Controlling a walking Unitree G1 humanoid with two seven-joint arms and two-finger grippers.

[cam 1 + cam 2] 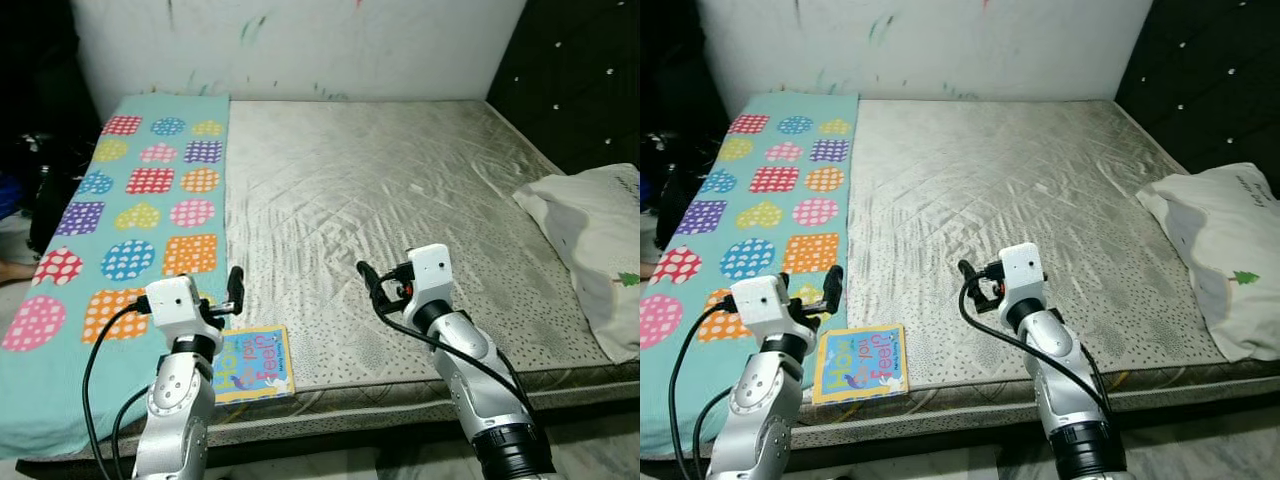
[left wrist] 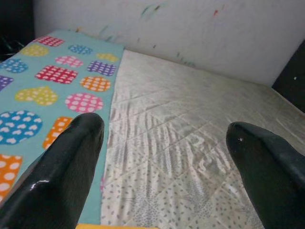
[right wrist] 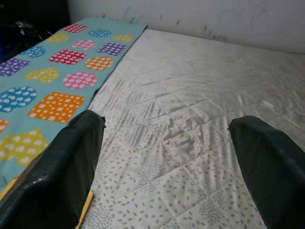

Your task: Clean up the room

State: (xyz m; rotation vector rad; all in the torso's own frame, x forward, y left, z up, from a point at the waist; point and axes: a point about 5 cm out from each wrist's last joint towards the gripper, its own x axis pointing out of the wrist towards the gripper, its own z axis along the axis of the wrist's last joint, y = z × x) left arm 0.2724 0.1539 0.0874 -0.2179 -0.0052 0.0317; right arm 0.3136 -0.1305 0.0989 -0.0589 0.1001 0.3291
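A colourful children's book (image 1: 255, 363) lies flat on the bed (image 1: 380, 180), close to its front edge, beside the teal blanket (image 1: 130, 220). My left gripper (image 1: 228, 298) hovers well above the book's far left corner, open and holding nothing. My right gripper (image 1: 372, 285) hangs open over the grey quilted cover, to the right of the book. In the left wrist view the open gripper (image 2: 164, 126) points along the bed toward the wall. In the right wrist view the fingers (image 3: 71, 162) stand wide apart, with the book's yellow edge (image 3: 87, 206) beside one.
A white pillow (image 1: 595, 235) lies at the bed's right side, near a dark padded headboard (image 1: 580, 70). The teal blanket with coloured patches covers the left strip. A marked white wall (image 1: 300, 40) runs behind. Dark clutter (image 1: 30, 190) stands left of the bed.
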